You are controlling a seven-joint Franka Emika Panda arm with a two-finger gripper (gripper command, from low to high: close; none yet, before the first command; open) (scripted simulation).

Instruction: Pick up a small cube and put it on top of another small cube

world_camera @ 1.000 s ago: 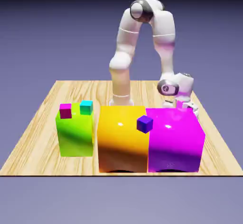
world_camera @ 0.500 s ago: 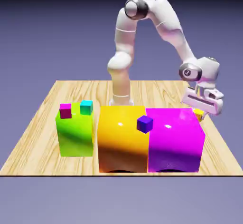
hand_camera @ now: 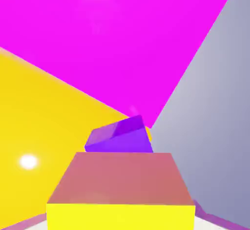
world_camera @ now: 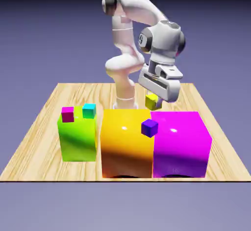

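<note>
1. The hand point(world_camera: 155, 101) is closed tight on the small yellow cube point(world_camera: 152, 100), which sits between its fingertips and is lifted clear of every surface.
2. In the hand view the yellow cube point(hand_camera: 120, 190) fills the lower middle of the picture and hides both fingertips; its near face is bright yellow and its upper face appears reddish-brown.
3. Landmark: the small purple cube point(world_camera: 149, 127), which rests on the seam where the big orange-yellow block point(world_camera: 125, 144) and the big magenta block point(world_camera: 180, 141) meet.
4. In the exterior view the held yellow cube hangs above and behind the purple cube, well apart from it and not touching it.
5. In the hand view the purple cube point(hand_camera: 118, 136) appears just beyond the yellow cube's far edge, tilted, with the orange-yellow block point(hand_camera: 44, 126) on one side of it and the magenta block point(hand_camera: 122, 43) on the other.
6. To the exterior view's left of the purple cube stands a big green block point(world_camera: 77, 139), near the orange-yellow block.
7. On top of the green block sit a small magenta cube point(world_camera: 67, 114) and a small cyan cube point(world_camera: 88, 110), just beside each other.
8. All three big blocks stand on the wooden table point(world_camera: 34, 141).
9. The white arm point(world_camera: 128, 43) rises behind the purple cube, its wrist bent downward over the blocks.
</note>
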